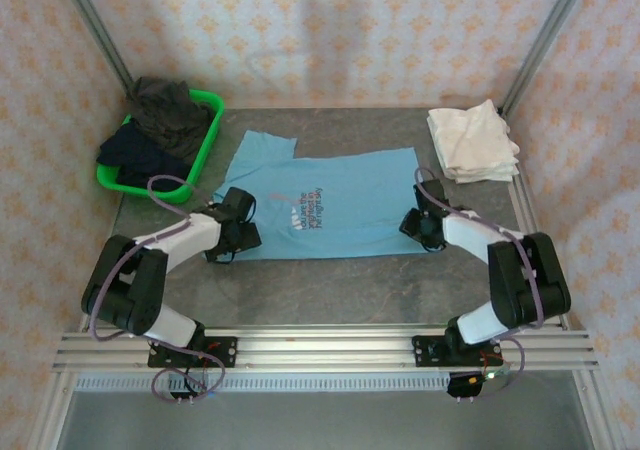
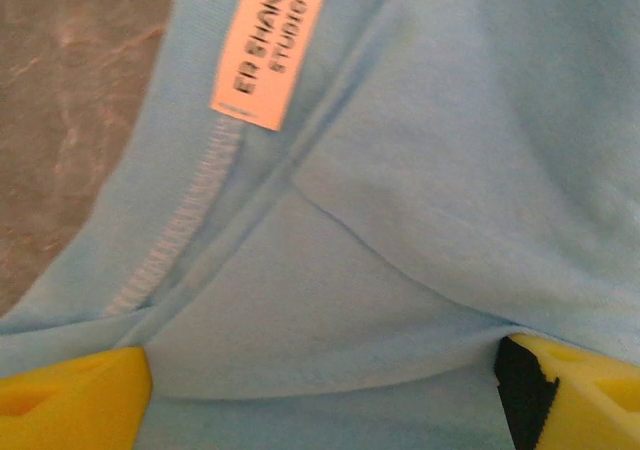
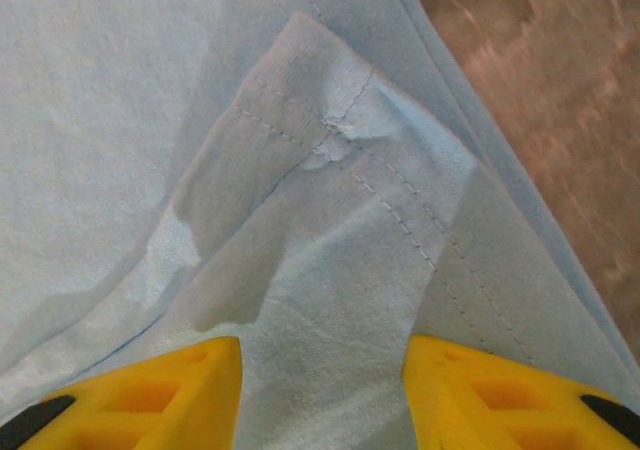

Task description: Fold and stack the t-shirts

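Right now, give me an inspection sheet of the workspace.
Surface: grey mottled table, bare near the arms.
Job's things: sky-blue t-shirt partly folded mid-table; cream-white t-shirts folded in a pile, far right.
Clutter: green basket of dark clothes, far left.
Grippers: left gripper open over the collar label; right gripper open over the hem; cloth between the fingers.
Cables: lilac cables along both arms.
Surroundings: patterned walls, metal frame.

Sky-blue t-shirt (image 1: 350, 185), cream-white t-shirts (image 1: 472, 145), green basket (image 1: 207, 138), grey marbled table (image 1: 330, 290)
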You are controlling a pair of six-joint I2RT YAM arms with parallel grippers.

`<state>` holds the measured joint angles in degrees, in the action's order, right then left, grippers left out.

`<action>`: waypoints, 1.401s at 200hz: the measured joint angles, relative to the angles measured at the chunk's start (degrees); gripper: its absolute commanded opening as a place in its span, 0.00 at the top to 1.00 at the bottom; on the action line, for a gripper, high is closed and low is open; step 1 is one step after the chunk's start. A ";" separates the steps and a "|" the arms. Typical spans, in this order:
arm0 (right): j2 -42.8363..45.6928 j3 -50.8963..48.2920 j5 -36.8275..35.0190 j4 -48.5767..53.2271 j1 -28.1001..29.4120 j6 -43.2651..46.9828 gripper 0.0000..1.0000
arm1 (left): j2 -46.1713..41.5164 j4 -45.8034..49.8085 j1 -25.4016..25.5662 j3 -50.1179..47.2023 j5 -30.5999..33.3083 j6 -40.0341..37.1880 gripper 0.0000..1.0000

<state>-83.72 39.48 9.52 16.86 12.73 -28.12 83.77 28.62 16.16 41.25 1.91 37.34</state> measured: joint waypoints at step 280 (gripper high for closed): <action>19.26 -10.47 -1.38 8.76 0.42 -7.76 0.46 | -19.10 3.69 -2.34 -11.23 -3.58 6.29 0.00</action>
<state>-64.47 29.02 8.14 25.63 13.15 -35.88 64.66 32.32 13.82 30.02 -1.67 43.64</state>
